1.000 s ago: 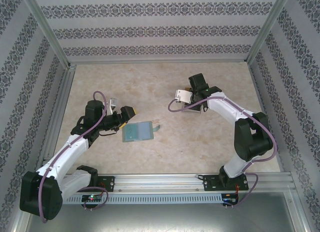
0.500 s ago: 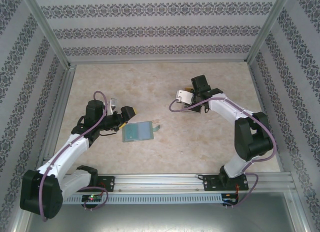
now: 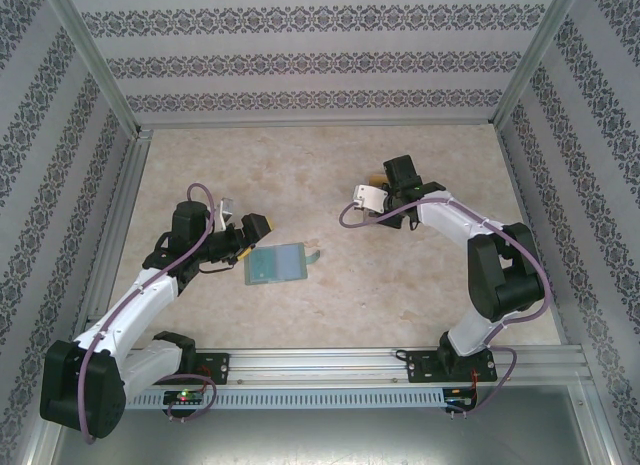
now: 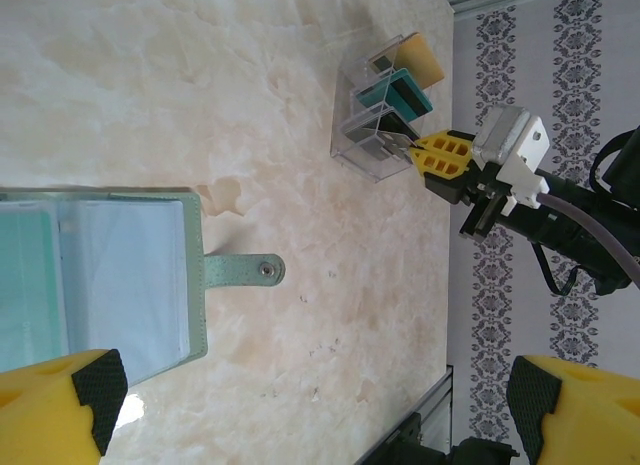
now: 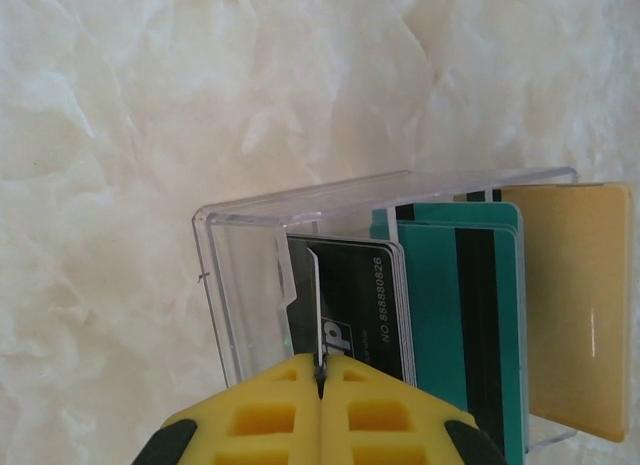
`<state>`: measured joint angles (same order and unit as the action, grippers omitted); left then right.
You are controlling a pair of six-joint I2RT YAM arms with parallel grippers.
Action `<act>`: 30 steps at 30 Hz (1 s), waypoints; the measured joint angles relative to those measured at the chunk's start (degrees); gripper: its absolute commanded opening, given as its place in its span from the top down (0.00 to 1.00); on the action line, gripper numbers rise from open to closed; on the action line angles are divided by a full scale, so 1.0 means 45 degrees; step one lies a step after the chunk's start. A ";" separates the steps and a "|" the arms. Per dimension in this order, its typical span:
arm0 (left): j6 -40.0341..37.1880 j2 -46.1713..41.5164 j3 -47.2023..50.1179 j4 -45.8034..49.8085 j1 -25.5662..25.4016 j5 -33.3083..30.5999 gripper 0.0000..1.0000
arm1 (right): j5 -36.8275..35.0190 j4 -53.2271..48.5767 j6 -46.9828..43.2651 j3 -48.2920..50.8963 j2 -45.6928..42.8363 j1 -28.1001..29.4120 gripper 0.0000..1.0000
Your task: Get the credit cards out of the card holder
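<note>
Two robot arms work over one pale marbled table.

One grey-green card holder lies open and flat on the table. Its single strap tab sticks out on the side facing the right arm. The left gripper hovers just beside the card holder, on the side away from the strap tab. Its two yellow fingers stand wide apart with nothing between them.

One clear plastic stand sits well apart from the card holder, past the strap tab and farther from the arm bases. The credit cards stand upright in it. Counted, they are one gold card, a stack of dark grey cards, the front one with printed numbers, and one teal card with a dark stripe. A second teal edge peeks out behind that teal card. There is also one thin grey card, turned almost edge-on. The right gripper has its fingertips pressed tight together on the near edge of this card.

Seen from above, the right arm covers most of the stand. The left wrist view cuts off the far half of the card holder. One of its clear pockets looks teal, but it is unclear whether a card sits inside. The face of the pinched card cannot be read, and it is hard to separate from the stand's clear dividers. The number of teal cards is uncertain.
</note>
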<state>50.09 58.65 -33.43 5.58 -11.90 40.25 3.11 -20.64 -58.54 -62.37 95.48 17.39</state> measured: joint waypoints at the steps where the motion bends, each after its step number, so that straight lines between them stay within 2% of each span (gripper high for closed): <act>1: -0.0005 0.0000 0.0000 0.0024 0.0000 0.0000 0.01 | 0.0000 0.0049 0.0019 0.0019 0.0010 -0.0010 0.91; 11: -0.0005 -0.0058 0.0000 0.0107 0.0000 0.0000 0.01 | -0.0155 0.0695 0.0063 0.0233 0.0253 -0.0005 0.90; 13: -0.0005 -0.0068 0.0000 0.0107 0.0000 0.0000 0.01 | -0.0175 0.0758 0.0073 0.0253 0.0262 -0.0005 0.86; 30: -0.0005 -0.0146 0.0000 0.0112 0.0000 0.0000 0.01 | -0.0704 0.1035 0.0403 0.0306 0.0272 -0.0005 0.73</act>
<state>50.06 58.00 -33.43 6.09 -11.90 40.25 -0.05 -15.99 -56.73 -60.99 96.71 17.37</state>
